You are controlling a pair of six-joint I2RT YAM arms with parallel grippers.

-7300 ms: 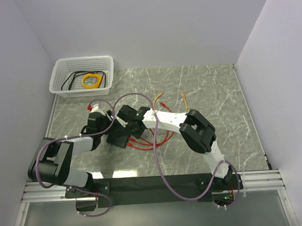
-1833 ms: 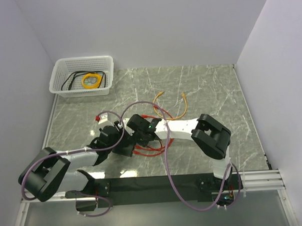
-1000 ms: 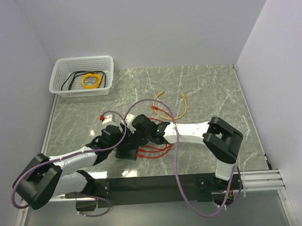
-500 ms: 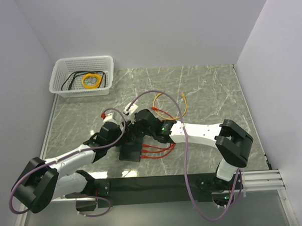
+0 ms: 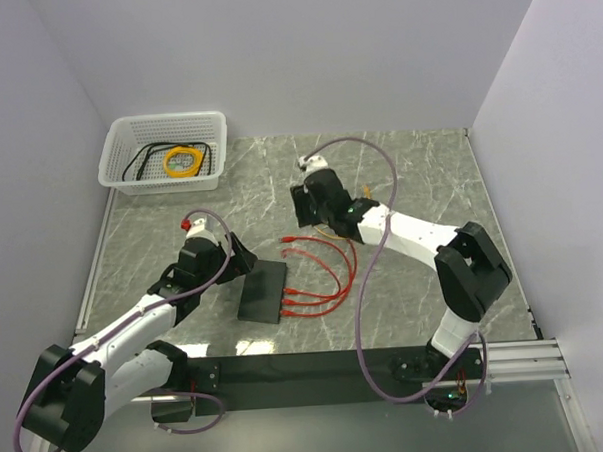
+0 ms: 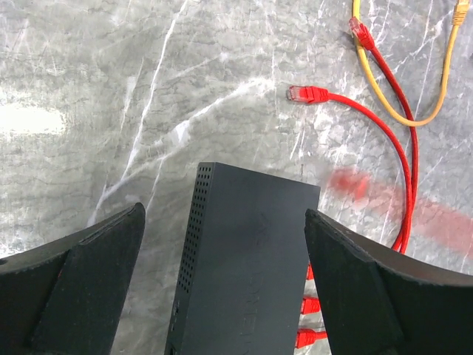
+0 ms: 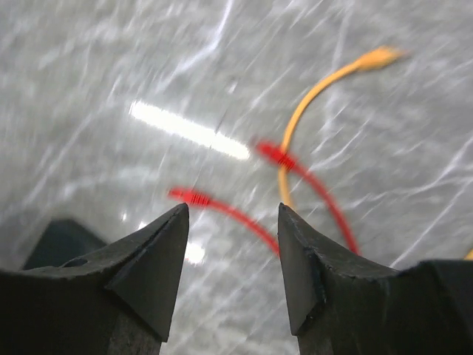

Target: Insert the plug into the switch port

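Both gaping empty: right gripper (image 7: pixel 231 209) is hovering by the loose plug (image 6: pixel 304 93), needing to pinch it; left gripper (image 6: pixel 224 211) is flanking the switch (image 6: pixel 251 251).

Grey marble tabletop (image 5: pixel 409 171), plain pale lilac walls (image 5: pixel 304 56)

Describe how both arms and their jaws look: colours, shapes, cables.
The left arm and the right arm both have smooth white link shells between bulky matte-black joint housings. A thin lilac-purple cable loops loosely along each arm. The jaws are matte-black wedges tapering to blunt tips. A small red cap sits on the left wrist.
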